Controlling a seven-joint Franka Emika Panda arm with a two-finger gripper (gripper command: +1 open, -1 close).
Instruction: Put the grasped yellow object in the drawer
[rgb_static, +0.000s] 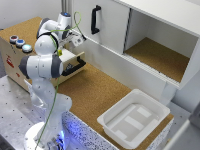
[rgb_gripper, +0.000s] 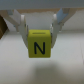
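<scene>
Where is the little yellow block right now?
The yellow block, marked N, is pinched between the gripper's fingers. In the exterior view it hangs toward the upper left, just over the open cream drawer in the wooden box.

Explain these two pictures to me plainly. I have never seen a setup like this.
The white jointed machine is a robot arm standing on a metal table. The large picture comes from a camera off the arm that sees the whole scene. The small picture comes from a camera on the arm's wrist, looking at its gripper, the two-fingered clamp at its tip. The fingers hold a yellow cube marked with a black N. In the large picture the arm reaches over an open drawer with a black handle, set in a wooden box. On the cork surface sits a white tub. Behind stands a white cabinet, one side open.
</scene>
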